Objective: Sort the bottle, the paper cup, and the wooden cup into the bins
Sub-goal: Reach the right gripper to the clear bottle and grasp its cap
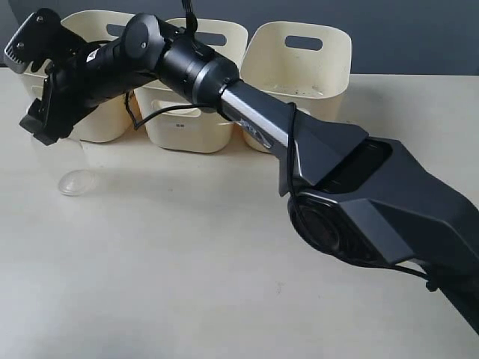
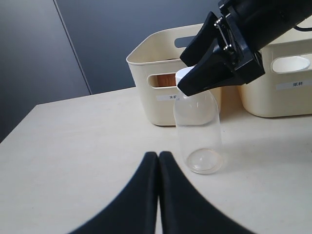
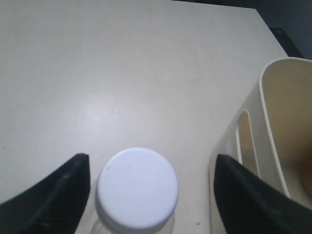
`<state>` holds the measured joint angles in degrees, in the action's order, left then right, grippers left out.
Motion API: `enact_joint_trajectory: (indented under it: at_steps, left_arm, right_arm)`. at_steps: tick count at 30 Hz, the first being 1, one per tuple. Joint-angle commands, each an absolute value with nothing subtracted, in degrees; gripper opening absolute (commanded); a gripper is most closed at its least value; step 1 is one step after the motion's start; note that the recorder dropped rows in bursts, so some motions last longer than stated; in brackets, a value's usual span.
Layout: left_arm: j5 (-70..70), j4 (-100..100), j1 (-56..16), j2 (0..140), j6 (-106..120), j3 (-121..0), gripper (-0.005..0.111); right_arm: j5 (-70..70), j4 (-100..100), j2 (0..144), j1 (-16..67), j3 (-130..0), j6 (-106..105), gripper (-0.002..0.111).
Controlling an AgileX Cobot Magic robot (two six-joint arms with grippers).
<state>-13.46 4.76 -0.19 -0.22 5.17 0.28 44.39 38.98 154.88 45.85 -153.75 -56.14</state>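
Right gripper (image 3: 149, 163) hangs spread wide above the clear bottle (image 2: 197, 126), beside the end bin (image 2: 146, 105). Left gripper (image 2: 158, 156) is closed, empty.

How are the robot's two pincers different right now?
The left pincer is shut tight, while the right pincer is wide open. The right pincer sits over the bottle, straddling its white cap without squeezing it. The left pincer has nothing in it and just points at the bottle from farther back, well above the table. Both pincers are black.
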Motion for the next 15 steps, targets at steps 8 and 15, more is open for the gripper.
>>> enact_joint_trajectory:
  at_steps: [8,15]
  left_arm:
    - [-13.28,4.63,-0.23,0.0,5.07,0.0,0.0]
    - [-13.28,4.63,-0.23,0.0,5.07,0.0,0.0]
  right_arm:
    - [43.98,39.31,154.52,45.16,-153.97,-55.18,0.068]
    - [44.25,39.44,154.52,45.16,-153.97,-54.76,0.067]
